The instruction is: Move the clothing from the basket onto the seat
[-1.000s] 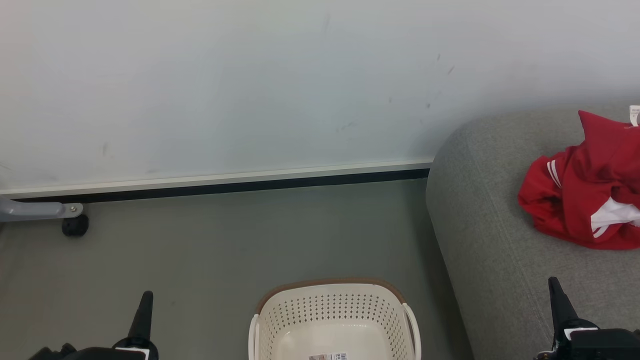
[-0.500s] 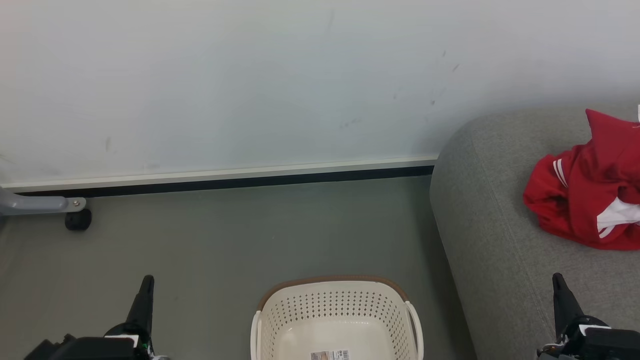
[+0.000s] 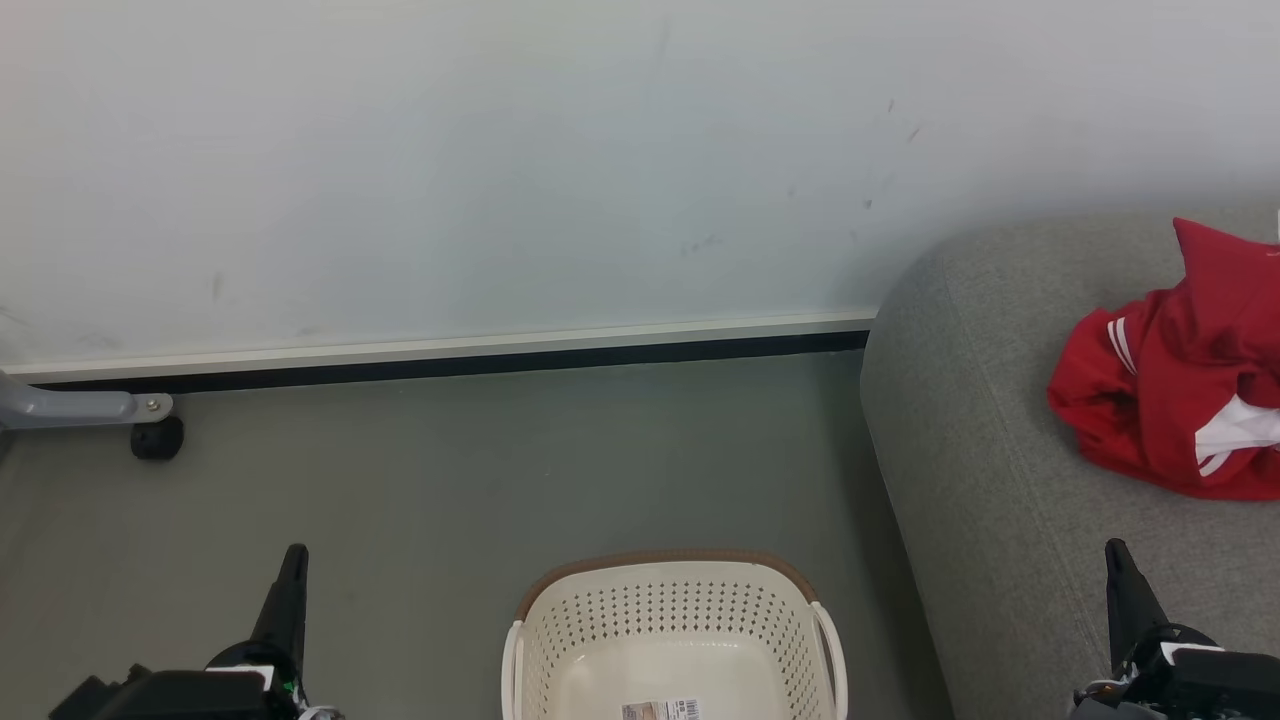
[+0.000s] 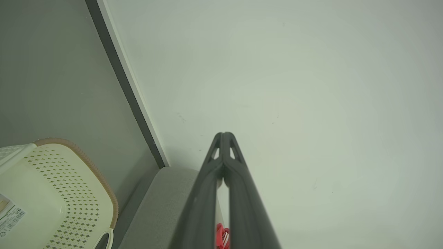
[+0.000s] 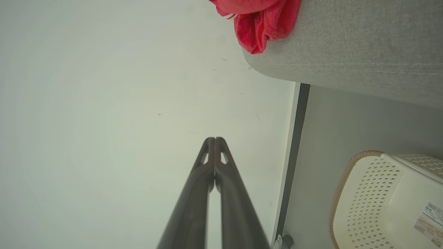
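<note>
The red clothing [image 3: 1175,400] lies crumpled on the grey seat [image 3: 980,450], a little in from its rounded end. The cream basket [image 3: 670,600] stands on the floor [image 3: 450,480] just beside that end, its barcode sticker [image 3: 660,711] showing. The left gripper [image 3: 293,555] and right gripper [image 3: 1114,550] both have their fingers pressed together, holding nothing, with the right one over the seat's front edge

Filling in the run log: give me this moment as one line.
clothing: on seat | basket: no garment visible inside | left gripper: shut, holding nothing | right gripper: shut, holding nothing
</note>
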You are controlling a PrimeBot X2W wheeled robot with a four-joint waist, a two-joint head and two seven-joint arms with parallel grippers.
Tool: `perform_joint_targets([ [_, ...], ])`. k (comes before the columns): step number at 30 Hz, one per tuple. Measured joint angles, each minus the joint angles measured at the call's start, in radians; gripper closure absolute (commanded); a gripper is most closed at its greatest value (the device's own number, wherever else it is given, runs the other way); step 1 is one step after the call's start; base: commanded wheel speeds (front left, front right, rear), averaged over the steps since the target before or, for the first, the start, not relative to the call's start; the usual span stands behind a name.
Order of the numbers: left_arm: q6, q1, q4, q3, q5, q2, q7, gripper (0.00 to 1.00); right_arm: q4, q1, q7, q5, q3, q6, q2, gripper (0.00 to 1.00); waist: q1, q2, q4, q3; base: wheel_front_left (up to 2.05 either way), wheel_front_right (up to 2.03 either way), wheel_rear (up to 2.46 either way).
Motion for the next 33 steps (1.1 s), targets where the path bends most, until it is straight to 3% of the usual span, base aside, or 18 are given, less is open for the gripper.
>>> perform_joint_targets([
  [33,0.0,0.0,0.0,0.0,0.0,0.0,0.0,1.0,0.0,0.0,0.0,0.0,0.0,0.003,0.0,1.0,0.0,-0.0001,0.0,0.0,0.0,0.0,0.0],
])
